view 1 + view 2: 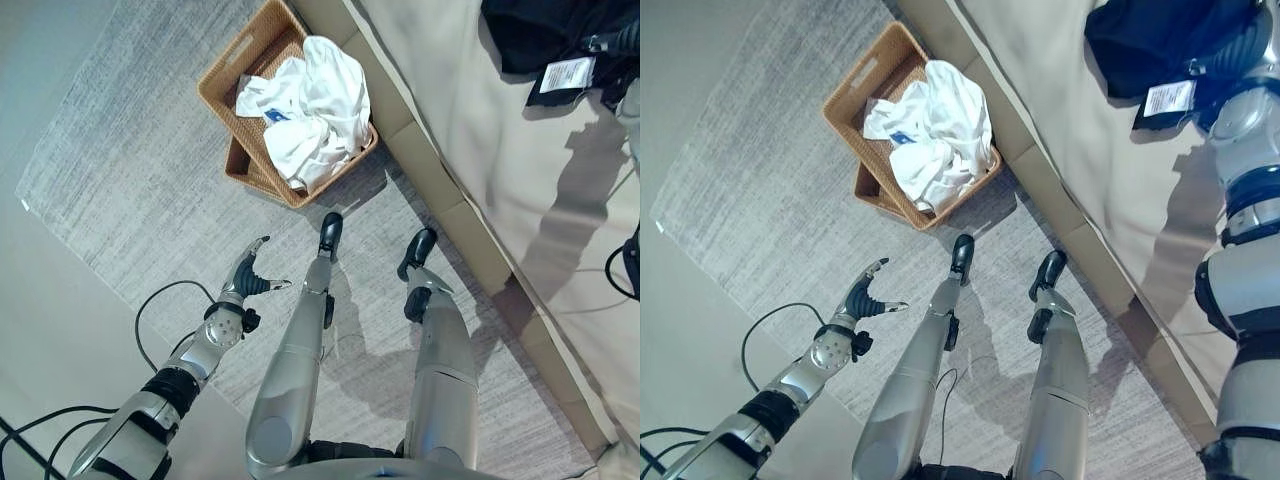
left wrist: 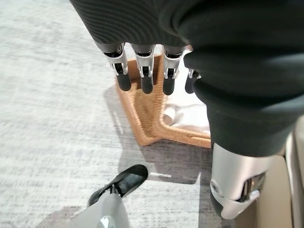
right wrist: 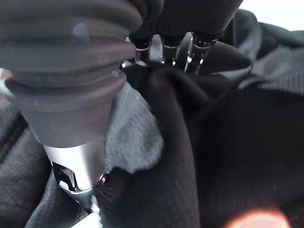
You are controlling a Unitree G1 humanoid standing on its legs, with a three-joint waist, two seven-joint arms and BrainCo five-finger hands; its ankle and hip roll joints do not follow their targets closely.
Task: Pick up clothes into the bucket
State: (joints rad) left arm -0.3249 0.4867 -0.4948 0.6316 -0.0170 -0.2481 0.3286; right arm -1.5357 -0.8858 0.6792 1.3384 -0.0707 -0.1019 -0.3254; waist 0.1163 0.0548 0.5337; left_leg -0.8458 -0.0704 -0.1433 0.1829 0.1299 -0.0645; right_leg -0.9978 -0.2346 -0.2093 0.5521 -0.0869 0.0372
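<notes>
Right robot hand buried in dark garment on bed, grip unclear; left robot hand loose, empty; next, carry to basket.

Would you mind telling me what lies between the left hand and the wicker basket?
Only bare grey rug, seen in the left eye view, separates the left hand from the basket.

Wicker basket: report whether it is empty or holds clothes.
Holds clothes. A crumpled white garment fills the wicker basket and rises above its rim.
</notes>
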